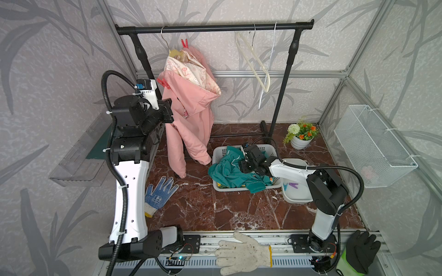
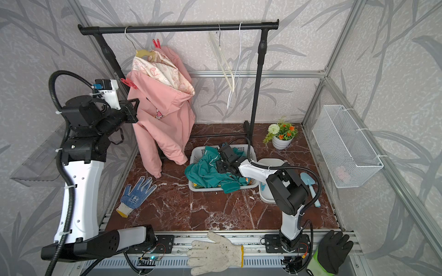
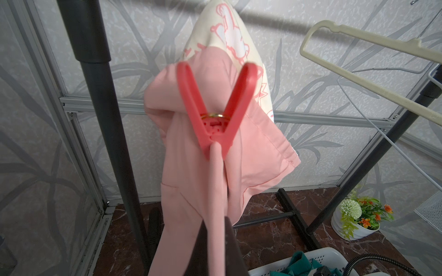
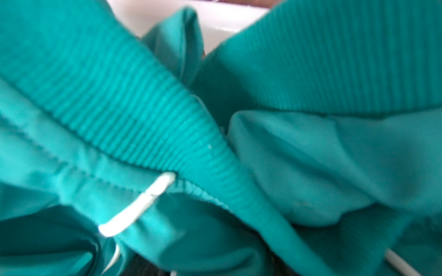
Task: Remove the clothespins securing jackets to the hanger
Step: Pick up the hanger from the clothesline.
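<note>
Grey leaf-patterned walls enclose a red-brown marble tabletop (image 1: 215, 210). The left pincer (image 3: 216, 234) is clenched on a fold of the soft pink hooded jacket (image 1: 191, 112), just below the red plastic clothespin (image 3: 215, 114) on its shoulder. This pin is likely light, rigid and sprung: squeeze its splayed legs. A second red clothespin (image 1: 184, 44) sits higher. The right pincer (image 1: 246, 151) hovers at the teal jacket (image 1: 227, 172); its state cannot be told.

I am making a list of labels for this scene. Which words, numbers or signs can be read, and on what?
No word or number can be read.
Cream lining of the pink jacket: red prints, one like a peace sign; any letters too small.
Blue dotted glove: white mark, too blurred.
</note>
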`<state>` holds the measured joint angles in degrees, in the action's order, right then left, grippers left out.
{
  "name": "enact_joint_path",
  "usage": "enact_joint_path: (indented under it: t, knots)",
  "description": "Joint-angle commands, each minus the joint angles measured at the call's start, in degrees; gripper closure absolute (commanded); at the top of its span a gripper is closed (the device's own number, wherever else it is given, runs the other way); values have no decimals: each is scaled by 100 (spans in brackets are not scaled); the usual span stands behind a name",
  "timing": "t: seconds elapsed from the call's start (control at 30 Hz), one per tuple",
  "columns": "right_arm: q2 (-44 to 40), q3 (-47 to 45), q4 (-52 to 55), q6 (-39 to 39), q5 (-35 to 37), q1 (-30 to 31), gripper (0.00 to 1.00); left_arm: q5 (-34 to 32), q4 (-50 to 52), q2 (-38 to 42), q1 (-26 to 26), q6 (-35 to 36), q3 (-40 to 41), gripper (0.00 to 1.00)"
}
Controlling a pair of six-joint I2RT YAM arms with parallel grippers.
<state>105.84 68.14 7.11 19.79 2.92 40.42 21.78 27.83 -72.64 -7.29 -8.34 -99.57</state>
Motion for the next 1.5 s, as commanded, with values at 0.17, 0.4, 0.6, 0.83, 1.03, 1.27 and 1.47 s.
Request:
enact_joint_path:
  t: [0.17, 0.4, 0.6, 0.83, 1.03, 1.27, 1.47]
  knots:
    - [-134, -61, 718, -59, 64, 19, 40, -316, -663, 201, 35, -259, -205, 100]
    - [-134, -71, 748, -44, 78, 20, 40, -293, -755, 119, 199, -239, -602, 100]
    - [-148, -50, 721, -50, 53, 18, 40, -341, -724, 46, 358, -91, -1007, 100]
    - [-169, -65, 721, -54, 42, 18, 40, -416, -645, -42, 437, 8, -1258, 100]
    - [-246, -99, 737, -64, 78, 18, 40, -414, -617, 14, 496, 69, -1289, 100]
    - [-278, -98, 730, -65, 87, 18, 40, -455, -550, 303, 619, 188, -1032, 100]
    - [-275, -92, 730, -64, 60, 18, 39, -472, -585, 567, 694, 232, -788, 100]
